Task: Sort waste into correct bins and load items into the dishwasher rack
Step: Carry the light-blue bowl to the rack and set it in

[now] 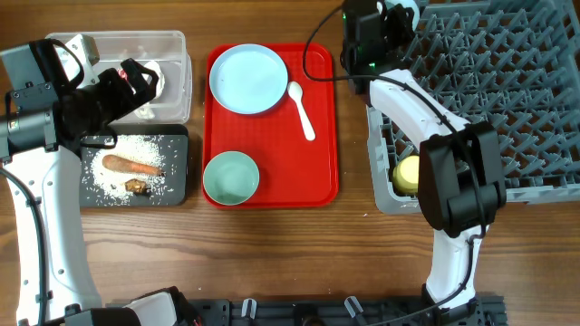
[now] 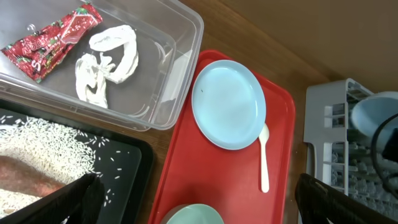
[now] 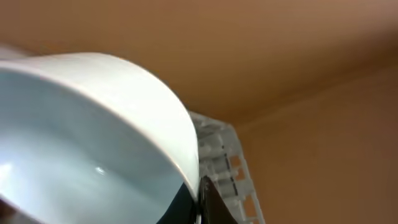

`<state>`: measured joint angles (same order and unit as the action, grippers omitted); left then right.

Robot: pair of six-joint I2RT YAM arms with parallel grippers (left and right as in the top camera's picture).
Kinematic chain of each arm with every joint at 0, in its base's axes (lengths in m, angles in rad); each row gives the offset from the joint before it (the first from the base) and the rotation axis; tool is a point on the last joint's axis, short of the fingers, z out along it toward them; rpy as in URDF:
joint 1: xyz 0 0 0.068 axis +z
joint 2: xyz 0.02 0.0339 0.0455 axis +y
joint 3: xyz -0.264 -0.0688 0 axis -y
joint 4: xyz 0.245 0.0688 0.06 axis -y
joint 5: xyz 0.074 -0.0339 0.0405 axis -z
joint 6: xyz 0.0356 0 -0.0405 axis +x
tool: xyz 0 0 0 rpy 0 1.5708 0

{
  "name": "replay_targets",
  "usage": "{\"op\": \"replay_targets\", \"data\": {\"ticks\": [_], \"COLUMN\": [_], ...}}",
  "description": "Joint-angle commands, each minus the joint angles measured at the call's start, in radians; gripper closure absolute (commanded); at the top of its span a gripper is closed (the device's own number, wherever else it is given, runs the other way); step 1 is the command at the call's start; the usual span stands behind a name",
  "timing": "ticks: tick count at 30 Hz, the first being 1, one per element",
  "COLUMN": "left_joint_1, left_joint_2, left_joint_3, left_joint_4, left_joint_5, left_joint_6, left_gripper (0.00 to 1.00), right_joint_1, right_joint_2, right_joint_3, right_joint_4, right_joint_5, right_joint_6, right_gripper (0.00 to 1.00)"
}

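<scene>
Your right gripper [image 1: 397, 16] grips the pale cup [image 3: 93, 124] at its rim, over the rack [image 1: 507, 91] corner beside the red tray [image 2: 180, 168]. Tip it mouth-down and seat it between 2 tine rows before releasing. Left gripper [image 2: 199, 199] hangs wide, empty.

Red tray [image 1: 322, 136], pale blue plate [image 1: 248, 79], mint bowl [image 1: 230, 177], white spoon [image 1: 302, 107], grey rack [image 1: 507, 91] (latticed)

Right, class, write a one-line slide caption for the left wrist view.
Clear bin holding a red wrapper and white scraps, beside a red tray carrying a blue plate and white spoon.
</scene>
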<state>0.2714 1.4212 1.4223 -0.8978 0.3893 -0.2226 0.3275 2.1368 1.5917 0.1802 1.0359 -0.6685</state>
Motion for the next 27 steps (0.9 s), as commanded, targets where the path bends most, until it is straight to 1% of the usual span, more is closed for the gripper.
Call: {"op": "replay_targets", "data": {"ticks": [1, 5, 11, 19, 27], "left_joint_1": [0.004, 0.004, 0.004, 0.004, 0.004], "left_joint_2": [-0.002, -0.002, -0.002, -0.002, -0.002], "left_joint_3": [0.006, 0.006, 0.006, 0.006, 0.006], "left_joint_4": [0.002, 0.002, 0.002, 0.002, 0.002], "left_joint_5": [-0.002, -0.002, -0.002, -0.002, -0.002], "left_joint_6": [0.008, 0.009, 0.009, 0.008, 0.009], "left_gripper": [0.00, 0.00, 0.00, 0.00, 0.00], "right_joint_1": [-0.021, -0.031, -0.048, -0.048, -0.048], "right_joint_2": [0.016, 0.016, 0.016, 0.016, 0.017], "right_joint_3": [0.003, 0.003, 0.003, 0.003, 0.003], "right_joint_4": [0.082, 0.075, -0.008, -0.018, -0.092], "right_joint_5": [0.084, 0.082, 0.047, 0.018, 0.011], "right_joint_6": [-0.021, -0.025, 0.045, 0.074, 0.104], "right_gripper": [0.96, 0.96, 0.96, 0.96, 0.96]}}
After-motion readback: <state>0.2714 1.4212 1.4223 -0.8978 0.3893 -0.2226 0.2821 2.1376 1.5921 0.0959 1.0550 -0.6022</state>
